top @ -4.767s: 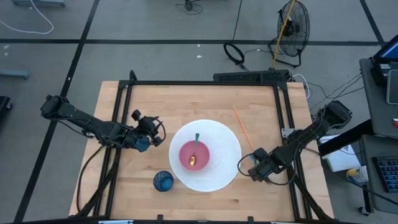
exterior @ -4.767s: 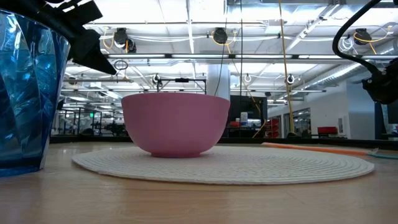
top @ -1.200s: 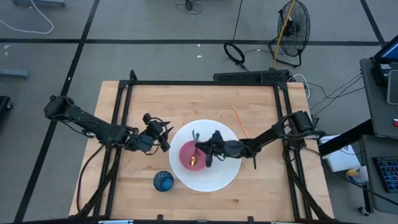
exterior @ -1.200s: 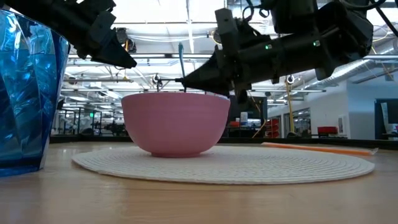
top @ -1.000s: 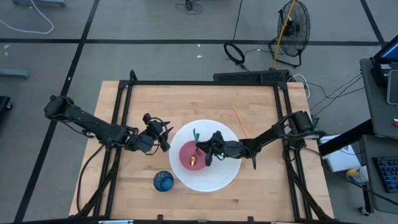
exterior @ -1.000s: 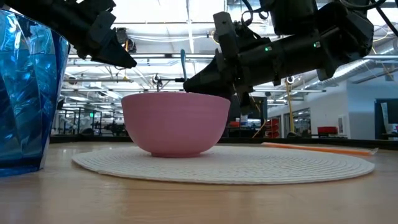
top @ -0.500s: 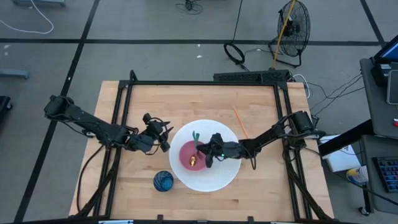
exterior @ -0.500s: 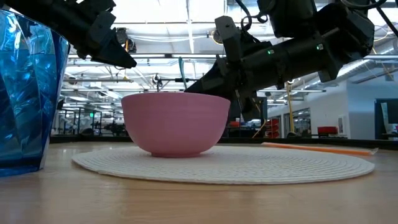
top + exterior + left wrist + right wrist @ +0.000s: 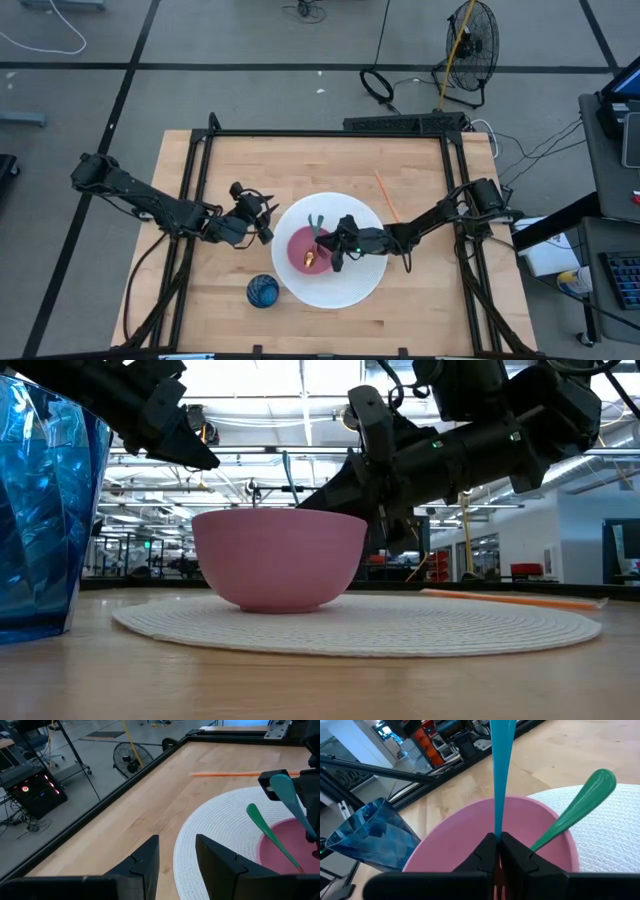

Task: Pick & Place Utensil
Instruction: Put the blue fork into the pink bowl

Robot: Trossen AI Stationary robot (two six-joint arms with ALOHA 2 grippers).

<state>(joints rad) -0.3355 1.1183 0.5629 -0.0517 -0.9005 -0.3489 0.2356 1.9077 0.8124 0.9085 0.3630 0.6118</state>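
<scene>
A pink bowl (image 9: pixel 308 250) stands on a round white placemat (image 9: pixel 360 280). Two utensils are in it: a green-handled spoon (image 9: pixel 577 807) leaning on the bowl's rim, and a blue-handled one (image 9: pixel 499 765). My right gripper (image 9: pixel 328 243) reaches over the bowl from the table's right and is shut on the blue handle. My left gripper (image 9: pixel 264 222) hovers open just left of the placemat, touching nothing; its own view shows both handles (image 9: pixel 270 832) ahead. My right gripper pinches the blue utensil between its two fingers (image 9: pixel 512 851), low on the handle (image 9: pixel 496 827), just above the bowl's inside. The fingers slant down from the table's right, lying across the handle. The handle stands steeply up above them (image 9: pixel 286 470); its lower end is hidden in the bowl.
A blue faceted glass (image 9: pixel 263 291) stands on the wood near the placemat's near-left edge. An orange straw (image 9: pixel 390 208) lies on the table beyond the placemat's right side. A black frame (image 9: pixel 320 133) runs along the table's sides. Bare wood lies toward the far edge.
My right gripper has moved from the table's right to over the bowl while staying shut. The blue handle has come higher and moved toward the table's left. The bowl has shifted a touch the same way. The left arm kept still.
</scene>
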